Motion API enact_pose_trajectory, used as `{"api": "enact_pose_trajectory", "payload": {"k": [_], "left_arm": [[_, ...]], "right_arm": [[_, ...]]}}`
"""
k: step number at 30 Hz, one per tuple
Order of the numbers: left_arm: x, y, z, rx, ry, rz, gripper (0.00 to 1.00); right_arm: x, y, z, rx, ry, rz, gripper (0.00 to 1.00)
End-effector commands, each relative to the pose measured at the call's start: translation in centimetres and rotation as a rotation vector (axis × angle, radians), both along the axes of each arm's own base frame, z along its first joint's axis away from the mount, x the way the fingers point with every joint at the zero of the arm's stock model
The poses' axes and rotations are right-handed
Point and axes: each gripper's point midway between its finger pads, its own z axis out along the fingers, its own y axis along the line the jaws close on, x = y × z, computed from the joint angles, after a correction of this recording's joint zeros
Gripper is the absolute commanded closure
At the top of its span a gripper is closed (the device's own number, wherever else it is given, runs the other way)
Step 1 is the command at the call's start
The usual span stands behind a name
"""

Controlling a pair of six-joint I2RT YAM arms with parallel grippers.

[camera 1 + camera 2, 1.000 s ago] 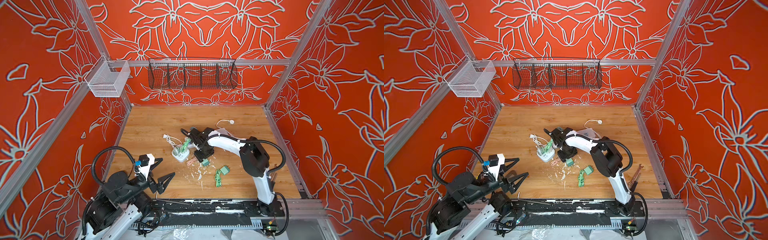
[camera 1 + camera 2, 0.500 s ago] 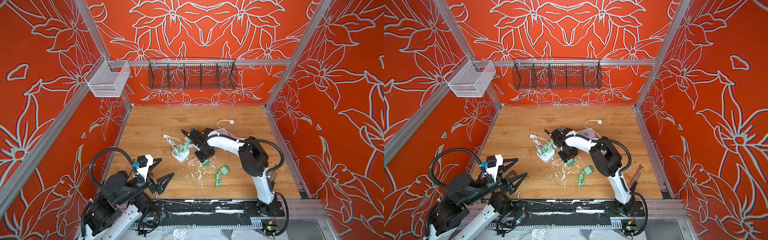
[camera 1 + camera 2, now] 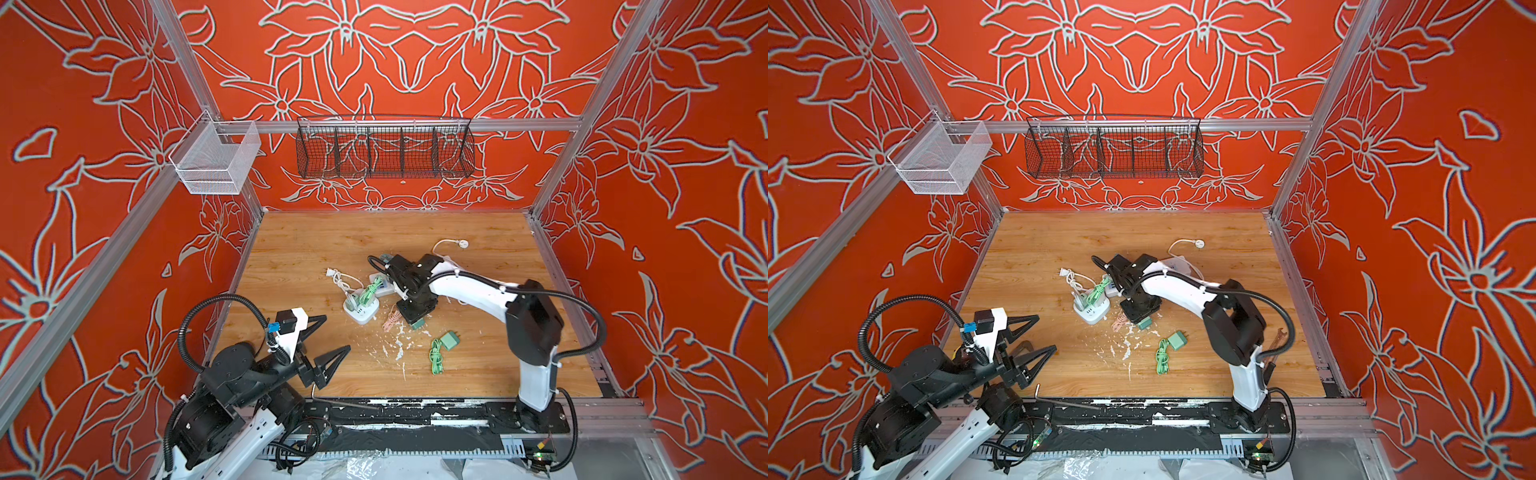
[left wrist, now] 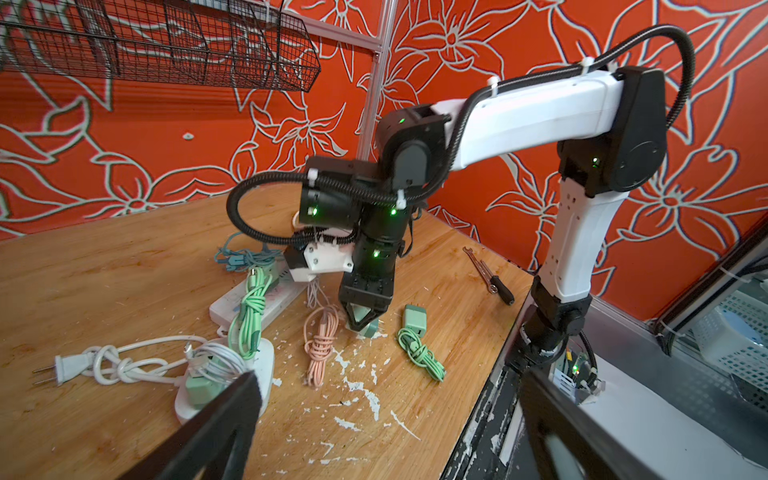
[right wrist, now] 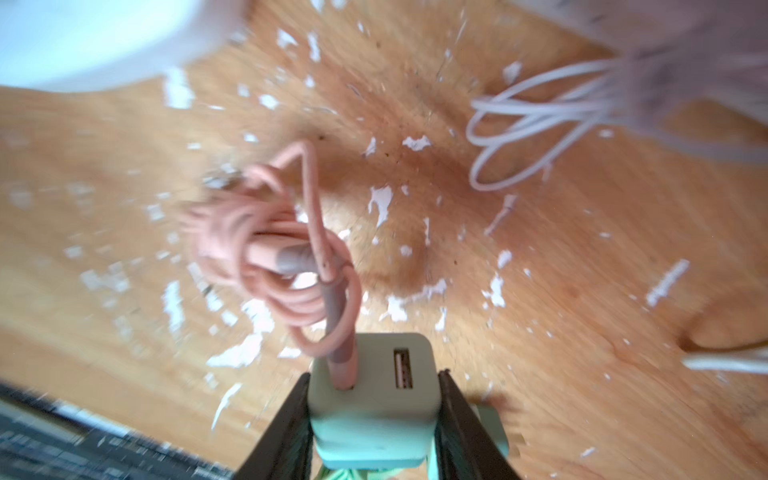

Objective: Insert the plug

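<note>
While the right gripper (image 5: 374, 376) points down at the wooden table (image 5: 582, 249), its two black fingers (image 5: 286, 424) press on both sides of the mint-green USB charger (image 5: 374, 407), so it holds this block in a narrow grip. The charger is a small pale green cube with rounded corners, and the face turned away from the gripper carries two USB ports. A pink cable (image 5: 266, 249) is plugged into one port and lies as a tied bundle just beyond the charger. The second port (image 5: 401, 368) shows its open slot. White flakes (image 5: 382, 199) are scattered on the wood around it. In the left wrist view a second green charger (image 4: 415, 318) with a green cable (image 4: 419, 353) lies near the gripper on one side. A white socket cube (image 4: 266, 363) lies on the opposite side, a bit farther. Well apart from all this, the left gripper (image 3: 334, 332) hangs near the front edge of the table with its jaws spread wide.
</note>
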Motion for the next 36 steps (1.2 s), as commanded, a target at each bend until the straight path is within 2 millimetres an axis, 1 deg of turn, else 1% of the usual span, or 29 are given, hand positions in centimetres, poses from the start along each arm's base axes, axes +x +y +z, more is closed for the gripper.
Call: {"api": "enact_pose_trajectory", "payload": {"k": [1,5,8,11,13,15,16,17,20,26,33,36], "left_arm": [[0.5,-1.5,0.7,-0.034,-0.006,-0.060,0.03],[1.7,-2.8,0.9,-0.054,0.010,-0.085,0.03],[2.6,-3.6,0.8,-0.058,0.025,-0.096,0.03],[3.8,-4.4,0.5,-0.066,0.034,-0.097,0.03],[4.7,-4.9,0.2,-0.074,0.035,-0.092,0.03],[5.5,-5.5,-0.1,-0.083,0.027,-0.097,0.00],[5.9,-5.7,-0.2,-0.087,0.024,-0.096,0.02],[6.3,-6.0,-0.4,-0.087,0.024,-0.092,0.05],[7.4,-6.5,-0.8,-0.070,0.021,-0.077,0.08],[7.9,-7.4,-0.8,-0.061,-0.040,-0.073,0.12],[8.5,-8.3,-1.3,-0.019,-0.055,-0.067,0.13],[8.9,-8.3,-1.4,-0.010,-0.055,-0.041,0.18]], "right_arm": [[-0.4,1.2,5.1,0.186,-0.087,-0.017,0.62],[-0.6,3.4,10.4,0.460,-0.194,-0.012,0.63],[-0.8,4.5,14.3,0.648,-0.255,-0.025,0.64],[-1.2,4.8,17.1,0.777,-0.298,-0.039,0.64],[-1.3,4.6,18.5,0.850,-0.329,-0.069,0.65],[-1.5,4.5,19.6,0.925,-0.345,-0.098,0.65],[-1.6,4.6,20.1,0.964,-0.346,-0.113,0.65],[-1.8,4.6,20.5,0.995,-0.344,-0.125,0.65],[-2.1,4.5,21.0,1.054,-0.337,-0.155,0.65],[-2.4,4.4,21.2,1.131,-0.345,-0.207,0.66],[-3.0,5.7,21.4,1.162,-0.325,-0.187,0.66],[-3.4,6.3,21.5,1.169,-0.319,-0.168,0.66]]}}
